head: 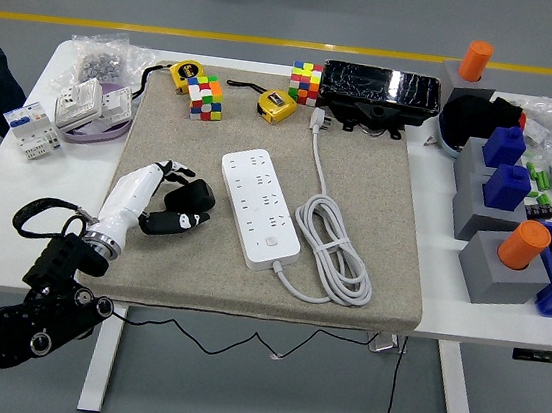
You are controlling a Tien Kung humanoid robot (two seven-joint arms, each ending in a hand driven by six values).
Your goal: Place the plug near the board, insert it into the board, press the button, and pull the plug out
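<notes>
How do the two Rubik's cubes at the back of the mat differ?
The left cube sits forward of the right cube, which stands at the mat's rear edge. The left cube is scrambled out of shape, its layers twisted; the right cube looks squarer. Both are multicoloured.
</notes>
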